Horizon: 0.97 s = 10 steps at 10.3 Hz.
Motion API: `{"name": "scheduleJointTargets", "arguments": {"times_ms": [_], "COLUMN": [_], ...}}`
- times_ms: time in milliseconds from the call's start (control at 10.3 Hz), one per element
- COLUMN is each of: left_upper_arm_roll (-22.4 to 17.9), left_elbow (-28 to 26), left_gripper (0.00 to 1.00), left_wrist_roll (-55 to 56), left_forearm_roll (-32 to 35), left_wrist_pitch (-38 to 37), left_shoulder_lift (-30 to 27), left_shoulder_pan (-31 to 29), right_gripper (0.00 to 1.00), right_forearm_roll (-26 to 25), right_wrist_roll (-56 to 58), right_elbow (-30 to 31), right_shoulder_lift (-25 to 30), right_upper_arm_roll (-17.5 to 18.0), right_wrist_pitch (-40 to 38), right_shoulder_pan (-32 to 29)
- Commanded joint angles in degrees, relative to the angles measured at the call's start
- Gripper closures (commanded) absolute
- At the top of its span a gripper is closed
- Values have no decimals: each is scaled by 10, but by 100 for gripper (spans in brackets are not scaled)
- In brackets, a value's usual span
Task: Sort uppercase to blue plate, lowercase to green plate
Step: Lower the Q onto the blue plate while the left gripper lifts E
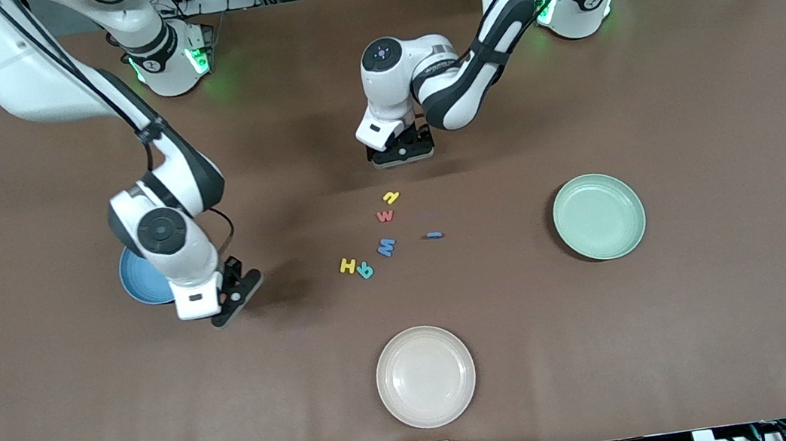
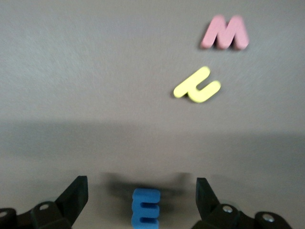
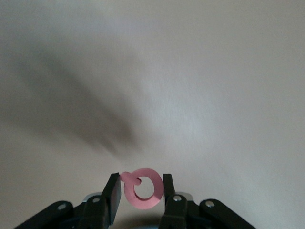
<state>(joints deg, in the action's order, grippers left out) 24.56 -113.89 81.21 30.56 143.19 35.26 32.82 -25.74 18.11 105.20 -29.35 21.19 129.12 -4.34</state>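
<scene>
My right gripper (image 1: pixel 241 287) hangs over the table beside the blue plate (image 1: pixel 137 286) and is shut on the red Q (image 3: pixel 143 174), an uppercase letter. The right arm hides much of that plate. My left gripper (image 2: pixel 140 186) is low and open, its fingers on either side of the small blue m (image 2: pixel 145 213) on the table. Close by lie the red w (image 1: pixel 385 215), the yellow n (image 1: pixel 391 196) and the thin blue i (image 1: pixel 434 235), all lowercase. The big blue M (image 1: pixel 386 246), yellow H (image 1: pixel 347 265) and teal R (image 1: pixel 365 270) are uppercase. The green plate (image 1: pixel 599 216) is bare.
A cream plate (image 1: pixel 425 376) sits near the table's front edge, nearer to the front camera than the letters. The letters lie grouped mid-table between the blue and green plates. The left arm's wrist (image 1: pixel 391 92) stands over the table just past the yellow n.
</scene>
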Motion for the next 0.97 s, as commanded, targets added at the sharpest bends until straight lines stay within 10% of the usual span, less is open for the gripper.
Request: {"name": "scheduleJointTargets", "arguments": {"times_ms": [0, 581, 678, 872], "left_upper_arm_roll": [3, 15, 15, 15], "left_elbow": [4, 4, 4, 3], "left_gripper": [0, 0, 15, 85], "left_wrist_roll": [-13, -13, -11, -6], "left_forearm_roll": [15, 15, 14, 13], "left_wrist_pitch": [7, 6, 6, 6], "left_shoulder_lift": [9, 2, 2, 2], "left_shoulder_pan": [0, -6, -6, -6], "right_gripper": [71, 75, 75, 56], "right_forearm_roll": [61, 177, 188, 191], "right_wrist_roll": [31, 31, 32, 34], "right_elbow": [39, 251, 253, 258], "right_shoulder_lift": [68, 141, 142, 141], "right_upper_arm_roll": [4, -122, -126, -129], "right_wrist_pitch": [-75, 140, 142, 153], "right_shoulder_pan": [-28, -37, -39, -38]}}
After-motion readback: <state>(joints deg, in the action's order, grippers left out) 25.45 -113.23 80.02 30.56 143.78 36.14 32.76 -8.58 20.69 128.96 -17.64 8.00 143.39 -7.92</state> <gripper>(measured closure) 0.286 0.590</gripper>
